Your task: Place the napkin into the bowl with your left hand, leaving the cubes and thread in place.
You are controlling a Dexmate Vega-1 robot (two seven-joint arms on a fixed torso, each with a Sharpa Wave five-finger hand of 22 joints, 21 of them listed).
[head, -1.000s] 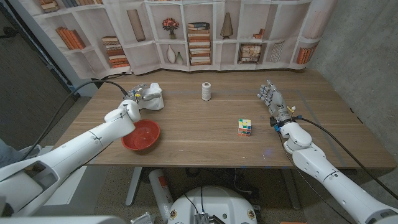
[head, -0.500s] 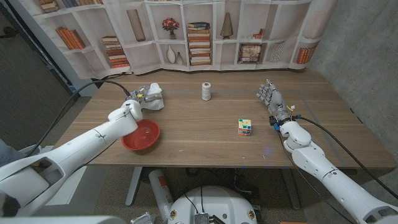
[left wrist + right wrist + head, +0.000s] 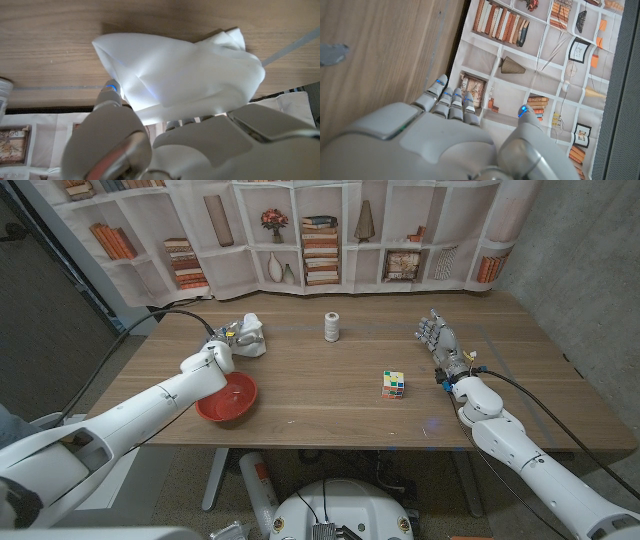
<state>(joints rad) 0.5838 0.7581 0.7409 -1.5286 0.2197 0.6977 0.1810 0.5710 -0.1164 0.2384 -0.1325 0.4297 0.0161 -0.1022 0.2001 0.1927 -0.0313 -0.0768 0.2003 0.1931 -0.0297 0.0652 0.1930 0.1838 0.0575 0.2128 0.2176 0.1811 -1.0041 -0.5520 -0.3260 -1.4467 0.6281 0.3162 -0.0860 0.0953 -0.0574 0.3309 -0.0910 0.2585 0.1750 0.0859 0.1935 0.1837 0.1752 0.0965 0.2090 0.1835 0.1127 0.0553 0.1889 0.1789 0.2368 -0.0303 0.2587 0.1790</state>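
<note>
Crumpled white napkin (image 3: 247,335) at the left hand (image 3: 222,345), beyond the empty red bowl (image 3: 226,397).

This looks like a robot test lab dressed up as a home: a wooden counter (image 3: 330,385) stands before a printed bookshelf backdrop (image 3: 300,230), with bare grey wall (image 3: 580,250) and loose cables (image 3: 120,340) alongside.

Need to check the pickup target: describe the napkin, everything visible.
The napkin is white, soft-looking, crumpled into a loose mound with folds and a raised peak. It sits at the table's far left, beyond the red bowl. The left hand is at it, fingers against its near side; whether it is lifted cannot be told.
</note>
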